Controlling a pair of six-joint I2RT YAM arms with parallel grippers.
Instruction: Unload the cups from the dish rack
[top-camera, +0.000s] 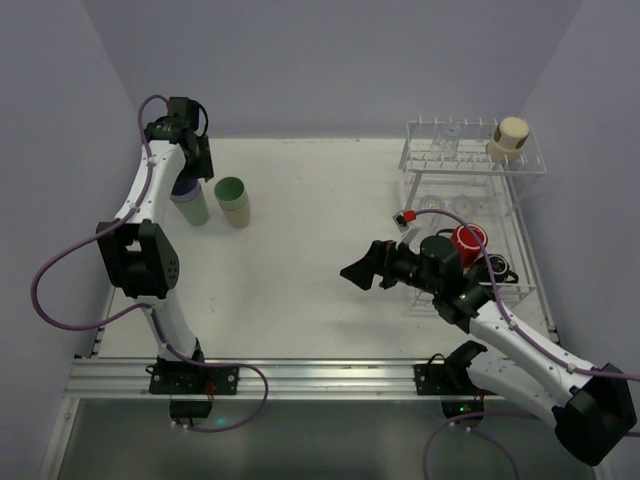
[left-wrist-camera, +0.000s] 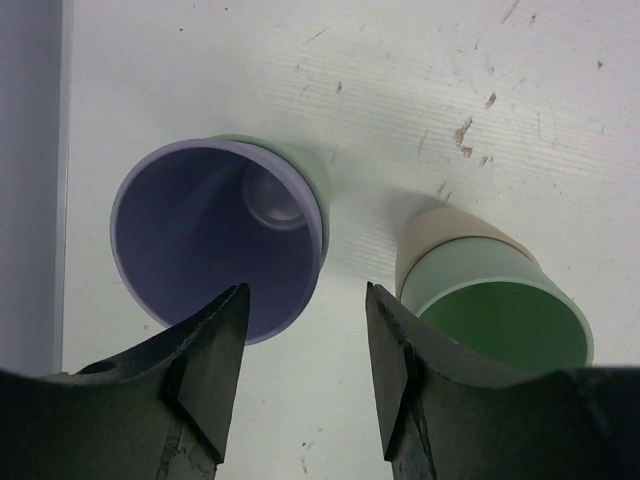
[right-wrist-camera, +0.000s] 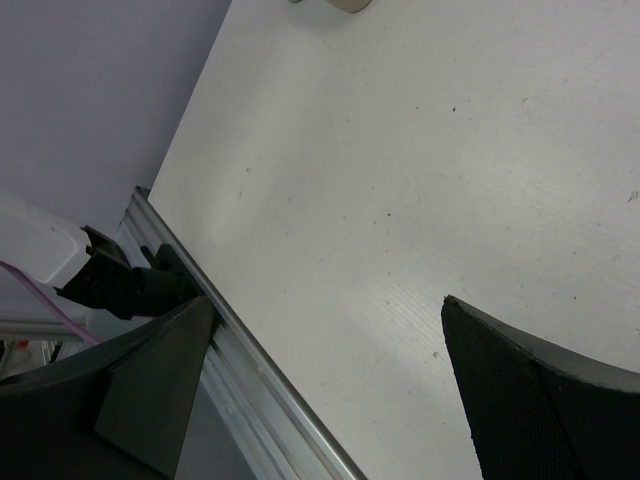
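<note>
- Lavender cup (left-wrist-camera: 200, 230) stands upright on the table, nested inside a pale green cup (left-wrist-camera: 305, 165) in the far-left corner, well apart from the dish rack (top-camera: 520, 165).
- Left gripper (left-wrist-camera: 306, 290) hangs right over it, jaws parted and nothing pinched. One finger (left-wrist-camera: 210, 370) overlaps the lavender rim in the wrist view.
- Best move, I'd say: spread wider and rise straight up with no sideways drag, or that rim could tip.
- Just beside it stands a green cup (left-wrist-camera: 500, 325) nested in a beige cup (left-wrist-camera: 450, 230). Tight gap, so no swinging right.
- Left wall (top-camera: 60, 150) is close; open room lies toward the table (top-camera: 320, 200) centre.
- Right gripper (right-wrist-camera: 328, 305), jaws spread wide and empty, hovers beside the rack, where a red mug (top-camera: 468, 240) and a beige tumbler (top-camera: 509, 138) wait.
</note>
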